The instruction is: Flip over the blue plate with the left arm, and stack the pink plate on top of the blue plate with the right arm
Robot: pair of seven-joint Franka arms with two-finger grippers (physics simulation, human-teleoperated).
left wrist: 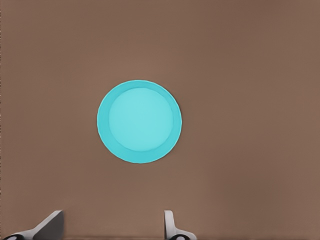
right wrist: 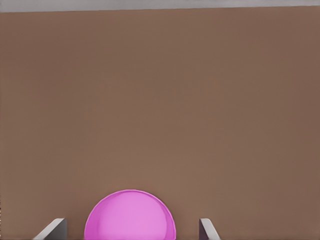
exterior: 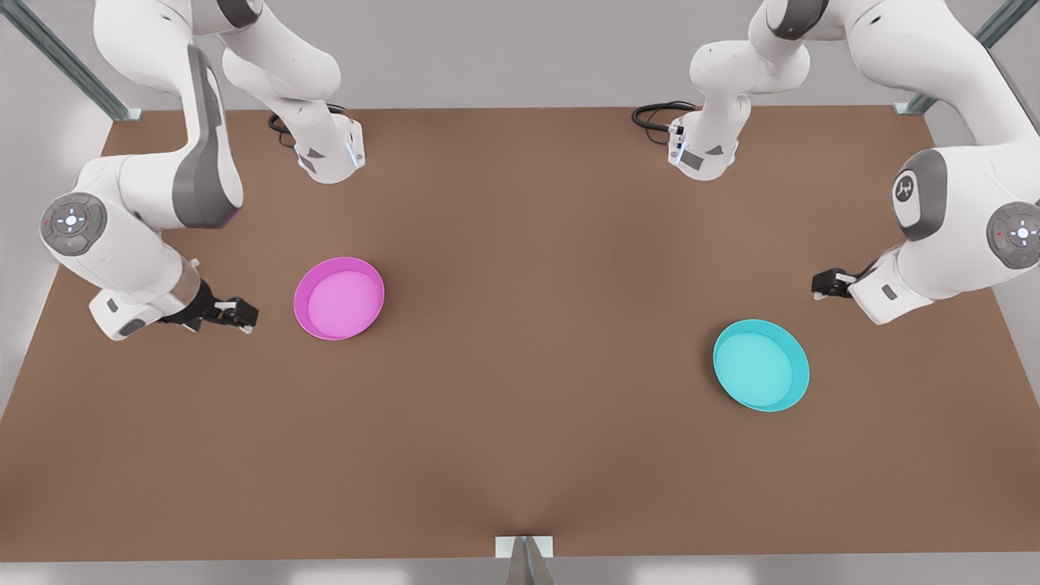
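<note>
Left gripper (exterior: 822, 284) spread, above blue plate (exterior: 761, 365); right gripper (exterior: 244, 313) spread, beside pink plate (exterior: 339, 298).

Even, soft lighting; faint shadows, no glare anywhere.

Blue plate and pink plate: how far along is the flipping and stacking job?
Nothing looks done yet. The blue plate sits open side up, unflipped; the pink plate lies far apart on the table. In hand: nothing. The left tool, open, is near the blue plate; the right tool, open, is beside the pink one. Flipping and stacking remain.
</note>
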